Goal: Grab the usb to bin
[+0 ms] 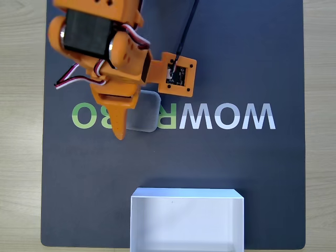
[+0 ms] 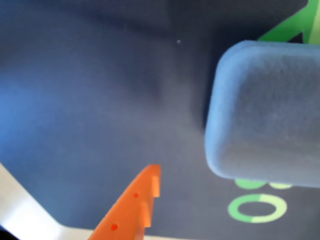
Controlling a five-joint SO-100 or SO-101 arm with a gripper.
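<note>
Dark matte mat (image 1: 252,173) covers most of your workspace in the fixed view, with pale wood-grain tabletop (image 1: 21,157) showing as strips down the left and right edges. Across the middle of the mat you can read the upside-down lettering (image 1: 226,116), white on the right and green on the left.

Your orange arm (image 1: 105,58) comes in from the top left of the fixed view, with red, white and black wires looping off its left side and a black cable running up from the small square camera board (image 1: 177,74) mounted on its right. That arm hides the left edge of the usb (image 1: 144,113), which lies flat on the mat over the green letters, just under the camera board. What you see of it is a pale grey block with rounded corners; it looks roughly square, so no long axis can be told, and its edges run about parallel to the mat's edges.

The gripper (image 1: 126,123) hangs over the block's left side, one pointed orange finger (image 1: 118,123) reaching down past the letters. In the wrist view that toothed finger (image 2: 135,205) rises from the bottom edge, well left of the usb (image 2: 267,110), with bare mat between them. You cannot tell from either view how far the jaws are spread, as a single finger is all you see.

The bin (image 1: 186,195) sits at the bottom centre of the fixed view, long side across, well apart from the block, its pale inside cut off by the frame edge.
</note>
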